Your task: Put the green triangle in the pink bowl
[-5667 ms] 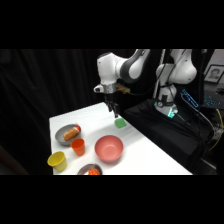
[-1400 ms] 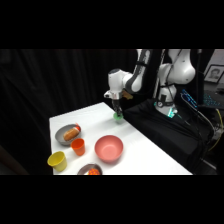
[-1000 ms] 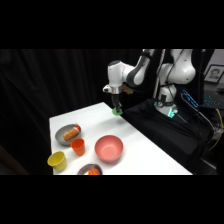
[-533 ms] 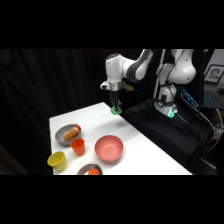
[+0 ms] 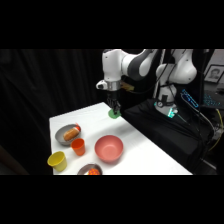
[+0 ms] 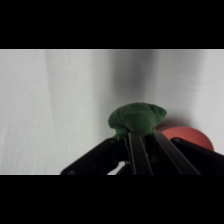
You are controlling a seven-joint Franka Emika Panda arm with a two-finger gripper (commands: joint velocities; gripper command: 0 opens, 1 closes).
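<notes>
The green triangle (image 5: 115, 114) hangs well above the white table (image 5: 145, 155) near its far edge, with my gripper (image 5: 114, 109) shut on it from above. In the wrist view it shows as a dark green, rounded lump (image 6: 136, 119) at the tips of my closed black fingers (image 6: 134, 150), over white tabletop. The pink bowl (image 5: 109, 148) stands empty on the table, in front of the gripper and nearer the camera. In the wrist view only an edge of the pink bowl (image 6: 189, 138) shows, at the lower right behind the linkage.
A grey metal bowl (image 5: 67, 134) with orange food stands at the left, with an orange cup (image 5: 78, 146) and a yellow cup (image 5: 57, 160) in front of it. A second metal bowl (image 5: 91, 171) is at the front edge. Black cloth (image 5: 165, 130) borders the table's right side.
The gripper came down onto the green triangle, shut on it and has risen well up. The triangle is now off the table and a little left of where it lay.
</notes>
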